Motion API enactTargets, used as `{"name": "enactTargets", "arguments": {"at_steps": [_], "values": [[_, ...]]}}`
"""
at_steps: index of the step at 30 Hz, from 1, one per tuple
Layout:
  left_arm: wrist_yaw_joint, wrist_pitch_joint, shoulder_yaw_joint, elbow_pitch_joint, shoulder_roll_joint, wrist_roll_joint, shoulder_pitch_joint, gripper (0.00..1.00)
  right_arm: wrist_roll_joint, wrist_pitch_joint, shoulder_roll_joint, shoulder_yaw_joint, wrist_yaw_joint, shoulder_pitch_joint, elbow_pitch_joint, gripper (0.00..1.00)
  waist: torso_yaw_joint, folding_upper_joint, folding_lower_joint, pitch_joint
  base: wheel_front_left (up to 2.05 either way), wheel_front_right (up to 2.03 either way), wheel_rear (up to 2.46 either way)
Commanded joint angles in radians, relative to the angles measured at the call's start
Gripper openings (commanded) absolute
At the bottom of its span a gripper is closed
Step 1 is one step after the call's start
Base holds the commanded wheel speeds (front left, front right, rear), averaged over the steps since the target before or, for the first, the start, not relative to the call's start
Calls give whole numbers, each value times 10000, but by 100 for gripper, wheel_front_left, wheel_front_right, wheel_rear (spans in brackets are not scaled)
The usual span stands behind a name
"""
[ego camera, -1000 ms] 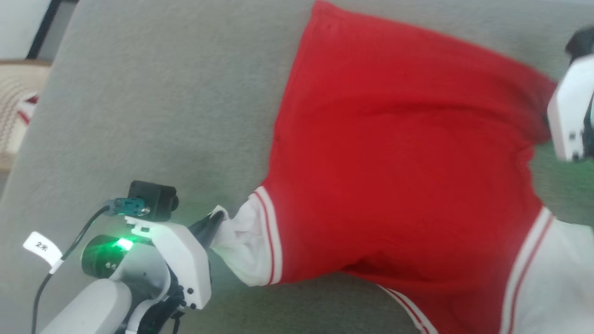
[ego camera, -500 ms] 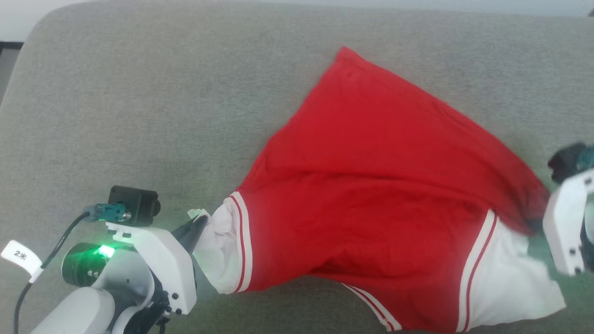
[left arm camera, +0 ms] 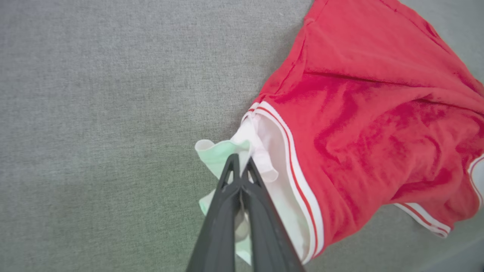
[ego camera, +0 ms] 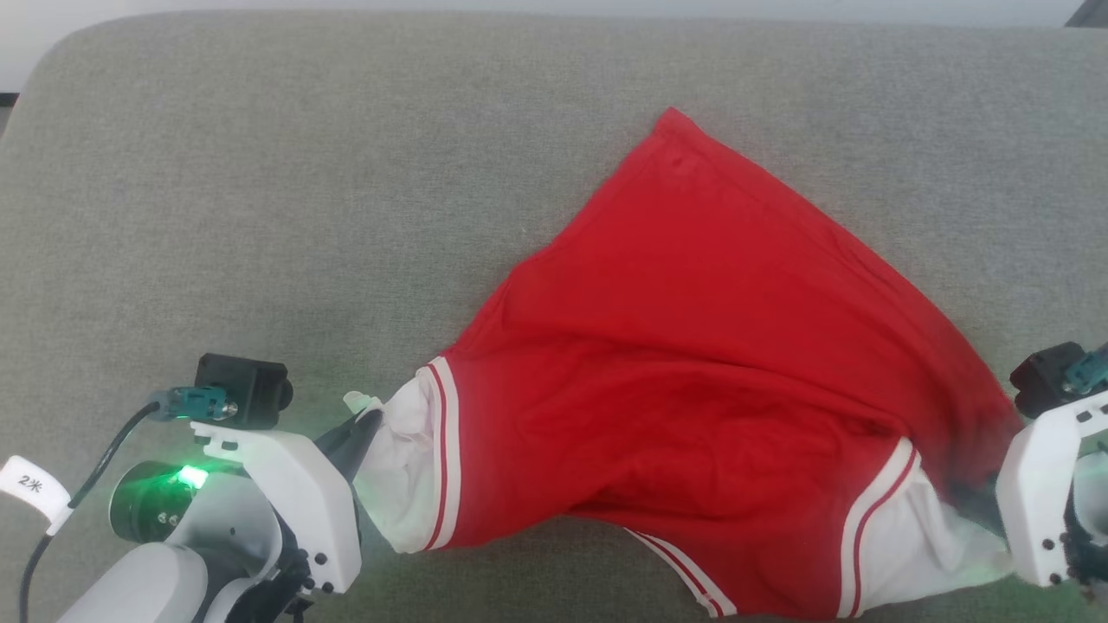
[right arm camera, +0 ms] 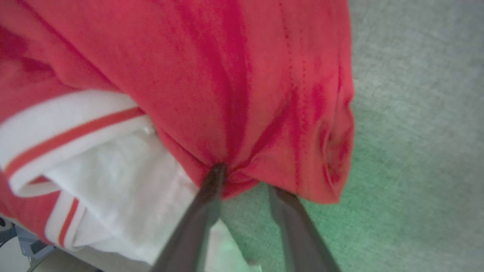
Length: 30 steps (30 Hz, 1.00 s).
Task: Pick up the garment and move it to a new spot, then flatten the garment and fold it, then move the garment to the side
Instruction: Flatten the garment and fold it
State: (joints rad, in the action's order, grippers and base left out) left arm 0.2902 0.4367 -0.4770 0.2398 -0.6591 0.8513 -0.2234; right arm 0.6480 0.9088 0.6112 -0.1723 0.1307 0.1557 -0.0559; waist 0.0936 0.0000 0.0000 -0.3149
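- The red jersey (ego camera: pixel 692 346) lies on a grey fabric surface (ego camera: pixel 260 173), right of the middle in the head view and close to its near edge.
- Its red body spreads in a rough triangle, one corner pointing toward the far side of the surface, with broad soft folds across the middle.
- A white panel (ego camera: pixel 402 484) shows at the near left of the jersey and another at the near right, each edged with striped trim (ego camera: pixel 441 450) in white and red.
- More of that trim runs along the near hem, which curls up off the surface.
- From the left wrist, the jersey (left arm camera: pixel 359 113) looks thin with a slight sheen, creased in darker streaks.
- The left gripper (left arm camera: pixel 241 166) has its two dark fingers pressed together on the bunched edge of the left white panel; a green light (ego camera: pixel 186 476) on that wrist tints the cloth there.
- The right gripper (right arm camera: pixel 245 177) has its fingers apart, with grey surface visible between them; the red hem (right arm camera: pixel 227 56) lies at their tips and is not pinched.
- In the head view, the right gripper's white housing (ego camera: pixel 1034 493) sits at the jersey's near right corner.
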Motion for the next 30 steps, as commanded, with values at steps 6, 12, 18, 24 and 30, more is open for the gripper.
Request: {"name": "enactTargets", "arguments": {"at_steps": [6, 12, 18, 24, 30], "values": [[19, -71, 15, 62, -26, 20, 140, 0, -146, 687, -258, 640, -16, -520, 616, 100, -12, 0, 0, 83, 0, 0, 0], [-18, -46, -87, 50, 51, 21, 127, 0, -153, 1104, -280, 1171, -8, 12, 1935, 100, 112, 0, 0, 142, 0, 0, 0], [-141, -22, -263, -13, 192, -26, -63, 0, -365, 1425, -443, 1401, -8, 955, 3094, 100, 467, 0, 0, 148, 0, 0, 0], [-357, -88, -452, -197, 416, -51, -335, 0, -674, 339, -700, 818, -7, 2939, 2455, 100, 921, 0, 0, -46, 0, 0, 0], [-638, -153, -727, -508, 798, -105, -752, 0, -1226, -1158, -665, -850, -7, 5311, 50, 100, 1453, 0, 0, -334, 0, 0, 0]]}}
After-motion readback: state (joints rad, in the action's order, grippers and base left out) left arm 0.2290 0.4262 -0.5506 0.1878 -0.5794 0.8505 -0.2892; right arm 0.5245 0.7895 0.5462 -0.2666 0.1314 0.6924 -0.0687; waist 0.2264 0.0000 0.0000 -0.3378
